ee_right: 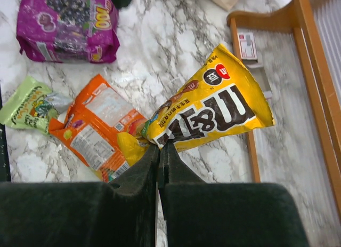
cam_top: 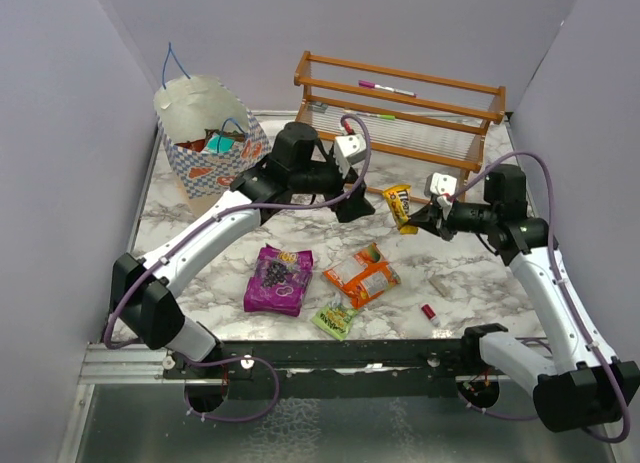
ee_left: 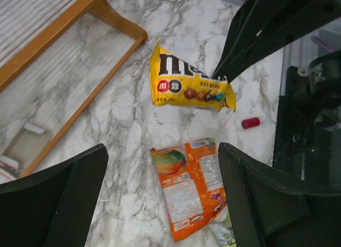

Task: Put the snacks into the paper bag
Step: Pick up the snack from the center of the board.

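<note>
My right gripper [cam_top: 418, 219] is shut on the edge of the yellow packet [cam_top: 399, 205] and holds it above the marble table; the packet also shows in the right wrist view [ee_right: 210, 108] and the left wrist view [ee_left: 187, 86]. My left gripper [cam_top: 352, 207] is open and empty, hovering just left of the yellow packet. Purple [cam_top: 279, 280], orange [cam_top: 362, 274] and small light-green [cam_top: 335, 318] packets lie on the table in front. The checked paper bag [cam_top: 212, 141] stands at the back left with several packets inside.
A wooden rack [cam_top: 400, 108] with a pink pen stands at the back right. A tiny red cylinder [cam_top: 428, 311] and a small beige stick [cam_top: 441, 284] lie at the front right. Grey walls close in left and right.
</note>
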`<state>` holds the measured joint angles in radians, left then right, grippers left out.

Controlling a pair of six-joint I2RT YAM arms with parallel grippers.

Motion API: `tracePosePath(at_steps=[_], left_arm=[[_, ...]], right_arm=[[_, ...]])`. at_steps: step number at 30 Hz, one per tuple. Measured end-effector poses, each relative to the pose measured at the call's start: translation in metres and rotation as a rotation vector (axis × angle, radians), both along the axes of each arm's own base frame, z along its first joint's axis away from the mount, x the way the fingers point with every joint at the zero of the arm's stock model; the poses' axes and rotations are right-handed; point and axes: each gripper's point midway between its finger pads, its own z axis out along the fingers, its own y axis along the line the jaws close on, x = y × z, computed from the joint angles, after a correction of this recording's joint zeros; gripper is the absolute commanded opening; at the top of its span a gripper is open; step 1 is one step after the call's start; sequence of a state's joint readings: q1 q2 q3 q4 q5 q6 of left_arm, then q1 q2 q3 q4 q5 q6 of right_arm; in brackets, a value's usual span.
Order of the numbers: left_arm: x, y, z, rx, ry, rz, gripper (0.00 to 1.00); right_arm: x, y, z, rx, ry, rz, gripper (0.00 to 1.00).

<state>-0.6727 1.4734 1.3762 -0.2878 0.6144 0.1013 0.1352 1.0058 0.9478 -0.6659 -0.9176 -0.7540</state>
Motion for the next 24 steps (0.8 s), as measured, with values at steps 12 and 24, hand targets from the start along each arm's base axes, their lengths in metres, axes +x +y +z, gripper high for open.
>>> tracePosePath(at_steps=[12, 24], left_arm=[[-0.019, -0.052, 0.004, -0.096, 0.277, -0.087, 0.62], [-0.029, -0.066, 0.004, -0.134, 0.419, -0.15, 0.57]], right_arm=[[-0.02, 0.013, 0.033, 0.089, -0.071, 0.066, 0.01], [-0.031, 0.013, 0.022, 0.099, -0.058, 0.075, 0.01]])
